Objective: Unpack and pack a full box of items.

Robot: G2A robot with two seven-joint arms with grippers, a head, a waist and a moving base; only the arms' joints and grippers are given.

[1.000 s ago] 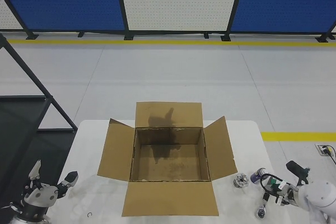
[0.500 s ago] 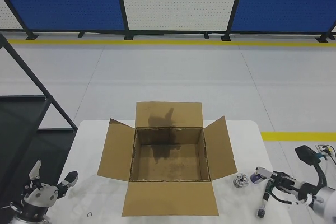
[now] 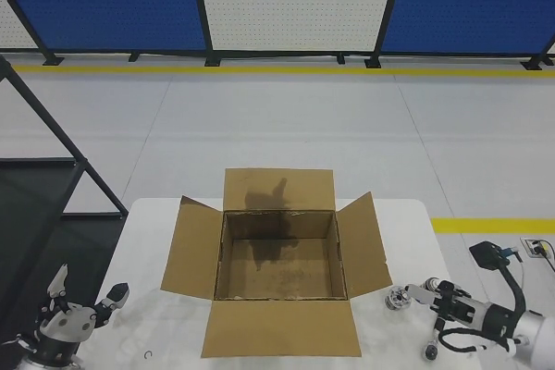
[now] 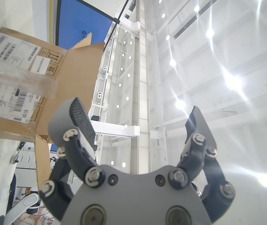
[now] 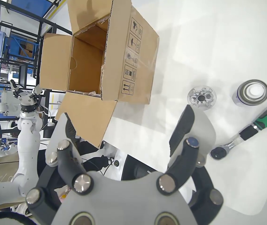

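**Right Claw Open Beside the Loose Parts; Box Standing Open**

**1. Arm pose.** The right claw (image 5: 126, 127) is raised well above the near right corner of the surface (image 5: 218, 36). It is tilted toward the box, its jaws are spread wide and it grips nothing. The left claw (image 4: 138, 120) is at the near left corner and points up at the ceiling. Its jaws are also wide apart and empty.

**2. Change.** One second ago the right arm was drawn back at the surface's right edge. It has since swung inward, and its claw has advanced toward the clear case. The left arm, the box and the loose items lie where they did.

**3. Containers and contents.**
- A ratchet (image 5: 248, 132) with a green and black handle lies flat near the front edge, closest to the right claw.
- A small can (image 5: 250, 92) stands upright just past the ratchet, with its metal rim and white centre facing up.
- A clear round case (image 5: 201, 97) rests just beside the can without touching it. It lies between the can and the box, and small metal parts show through its lid.
- The box (image 3: 277, 268) stands mid-surface with all four flaps folded outward. Its bare cardboard floor is exposed from wall to wall. Handling symbols are printed on the wall facing the loose items, and shipping labels are stuck on the opposite wall.

**4. Background.** Beyond the surface is a pale floor (image 3: 351, 120) with a yellow line, and past it stand blue and white partitions (image 3: 296, 23).
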